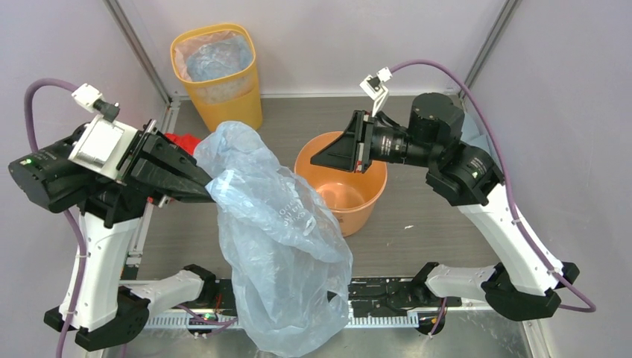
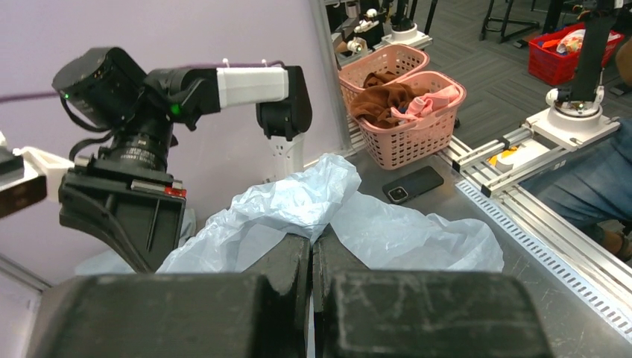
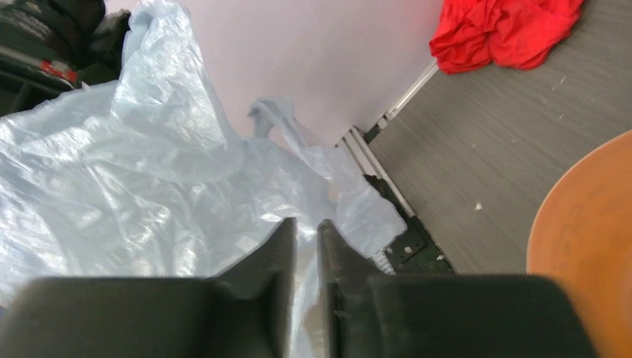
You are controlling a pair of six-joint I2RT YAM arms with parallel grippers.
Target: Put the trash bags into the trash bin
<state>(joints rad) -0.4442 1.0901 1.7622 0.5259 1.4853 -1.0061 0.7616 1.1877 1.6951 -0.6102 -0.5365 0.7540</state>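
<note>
A large translucent pale-blue trash bag (image 1: pixel 276 239) hangs from my left gripper (image 1: pixel 205 183), which is shut on its upper edge and holds it up over the table's front left. In the left wrist view the bag (image 2: pixel 298 201) is pinched between the closed fingers of that gripper (image 2: pixel 311 242). The round orange trash bin (image 1: pixel 373 186) stands just right of the bag. My right gripper (image 1: pixel 314 159) hovers over the bin's left rim, pointing at the bag, with its jaws nearly together and nothing between them. The right wrist view shows the gripper (image 3: pixel 305 227), the bag (image 3: pixel 112 186) beyond it and the bin's rim (image 3: pixel 589 224).
A taller yellow bin (image 1: pixel 223 97) lined with a bag stands at the back left. A red cloth (image 1: pixel 182 142) lies behind my left gripper and also shows in the right wrist view (image 3: pixel 507 30). Off the table are pink baskets (image 2: pixel 406 112) and a phone (image 2: pixel 414 183).
</note>
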